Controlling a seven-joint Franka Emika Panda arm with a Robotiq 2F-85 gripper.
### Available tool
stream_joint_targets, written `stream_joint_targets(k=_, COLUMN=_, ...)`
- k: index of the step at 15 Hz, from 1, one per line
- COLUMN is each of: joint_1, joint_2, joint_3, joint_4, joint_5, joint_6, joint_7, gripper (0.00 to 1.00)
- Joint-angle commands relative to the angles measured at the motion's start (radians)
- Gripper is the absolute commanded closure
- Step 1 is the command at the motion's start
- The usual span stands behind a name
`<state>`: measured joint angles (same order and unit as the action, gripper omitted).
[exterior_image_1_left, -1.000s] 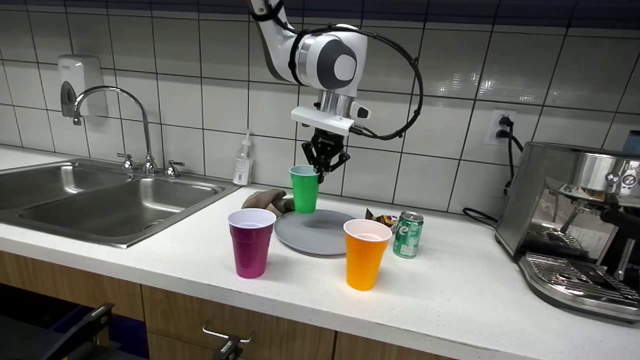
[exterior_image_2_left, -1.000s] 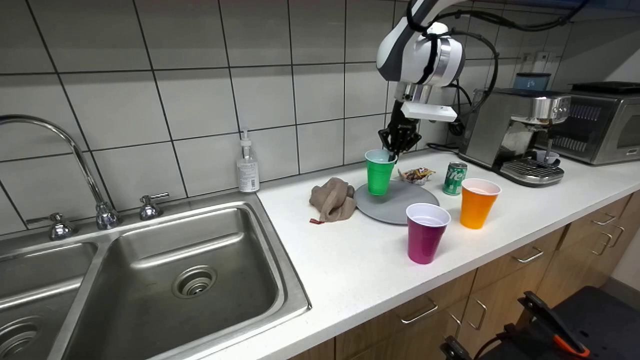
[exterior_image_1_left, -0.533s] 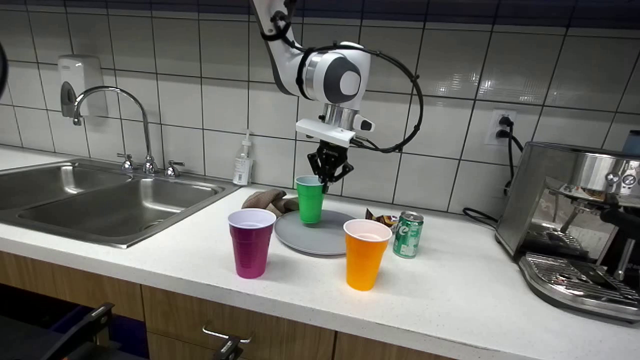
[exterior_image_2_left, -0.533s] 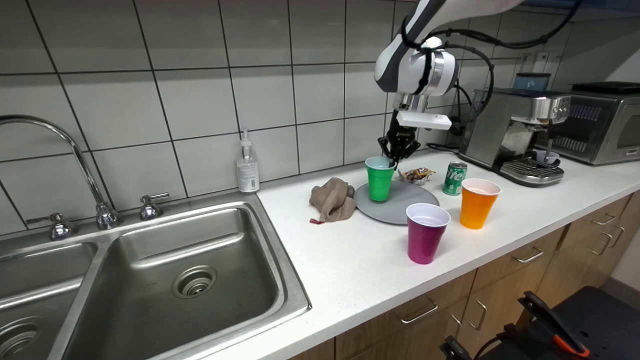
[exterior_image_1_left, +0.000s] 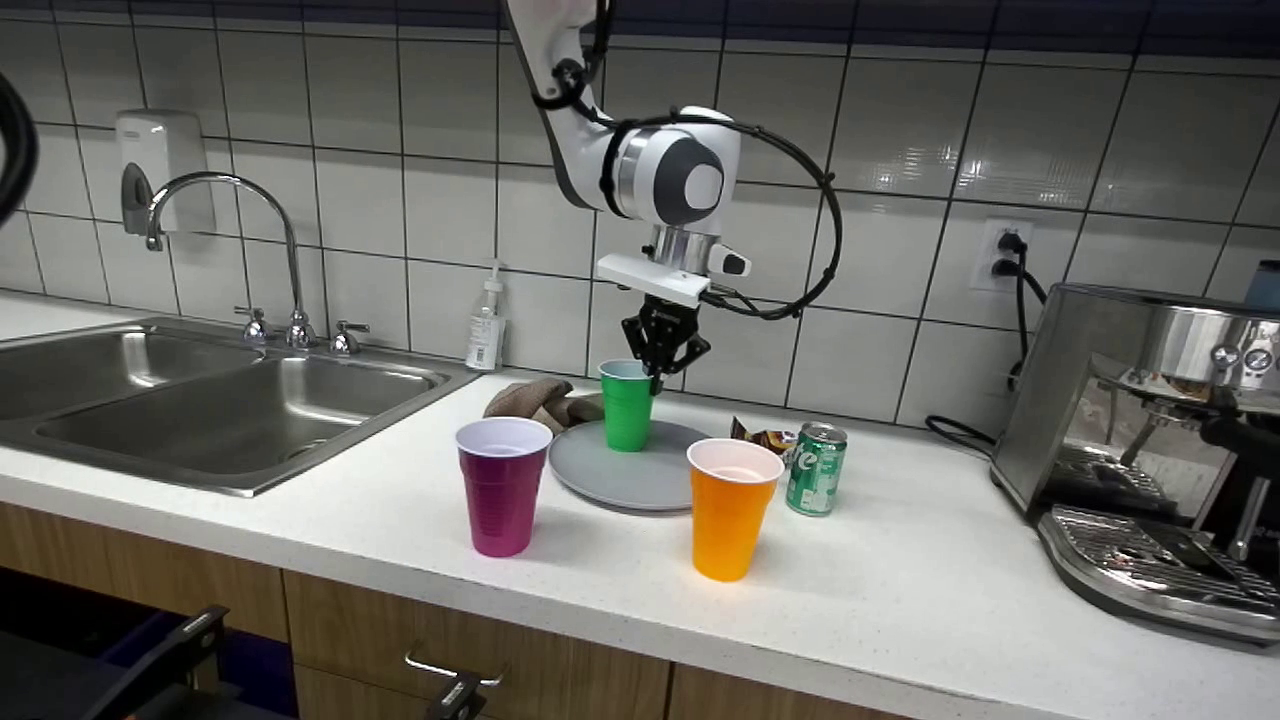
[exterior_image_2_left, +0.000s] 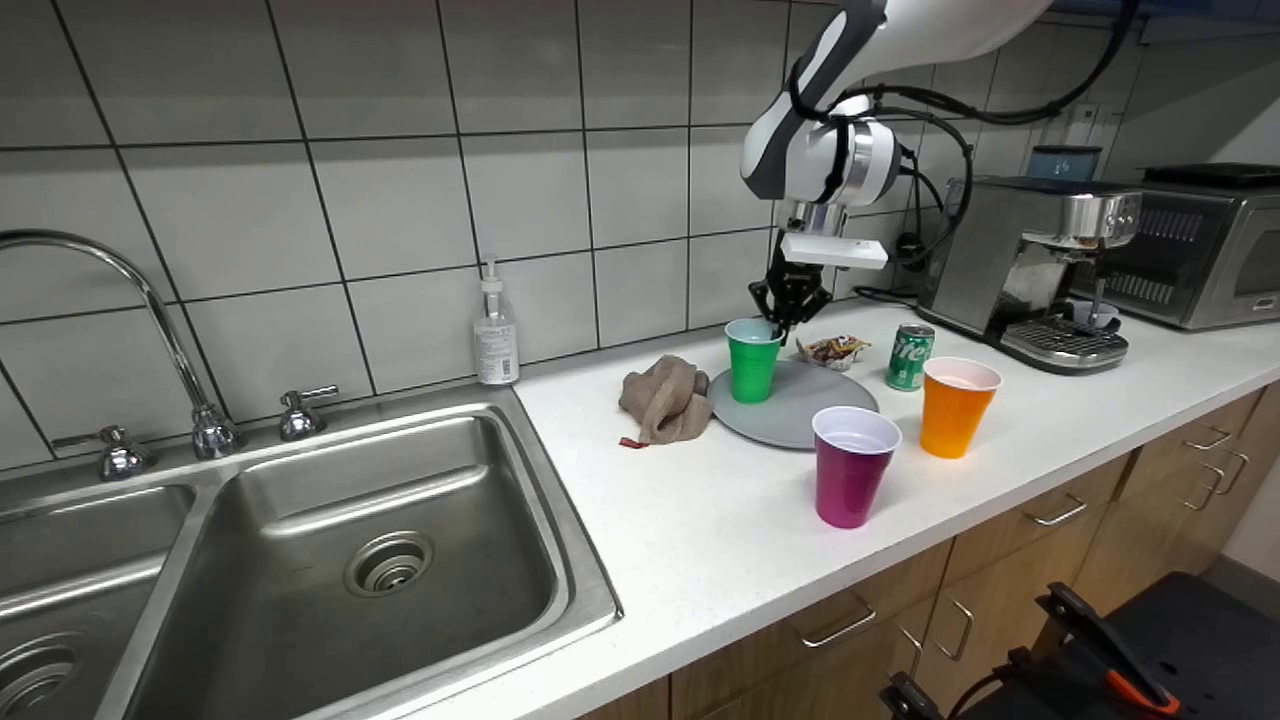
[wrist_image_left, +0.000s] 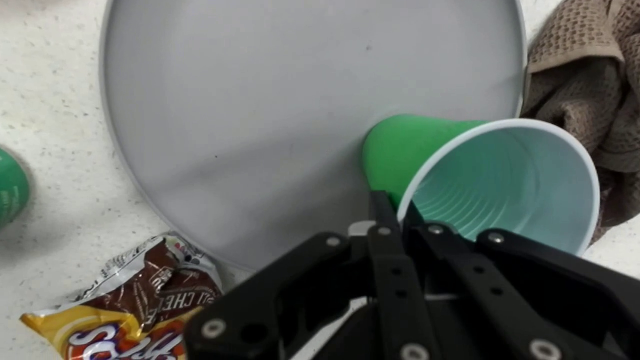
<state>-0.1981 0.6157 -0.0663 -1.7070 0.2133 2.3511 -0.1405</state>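
The green cup (wrist_image_left: 465, 170) stands upright over the plate (wrist_image_left: 250, 90), on the side toward the brown towel (wrist_image_left: 590, 80); base contact with the plate cannot be confirmed. The cup tapers toward its base and has a green exterior, a rounded white rim and a pale, ridged interior. The gripper (wrist_image_left: 398, 210) is clamped at the rim: its fingers (wrist_image_left: 395, 280) are nearly together, one inside the cup wall, one outside. The snack wrapper (wrist_image_left: 150, 305) lies just beside the plate; the can (exterior_image_2_left: 908, 357), orange cup (exterior_image_2_left: 955, 408) and purple cup (exterior_image_2_left: 852, 480) stand apart from it.
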Motion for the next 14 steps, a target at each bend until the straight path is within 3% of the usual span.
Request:
stream_joint_targets(k=1, joint_1=0.001, joint_2=0.029, joint_3=-0.003, joint_4=0.052, joint_5=-0.028, joint_6=-0.029, joint_7=0.039, gripper=0.99)
stream_joint_targets(k=3, joint_1=0.003, joint_2=0.033, joint_3=-0.003, joint_4=0.056, joint_5=-0.032, joint_6=-0.030, joint_7=0.040, gripper=0.99)
stream_joint_targets(k=5, joint_1=0.003, joint_2=0.035, joint_3=-0.003, joint_4=0.059, joint_5=-0.036, joint_6=-0.032, joint_7=0.041, gripper=0.69)
stream_joint_targets(k=14, joint_1=0.004, joint_2=-0.008, joint_3=0.005, joint_4=0.000, joint_5=-0.058, joint_6=-0.006, joint_7=0.006, gripper=0.03)
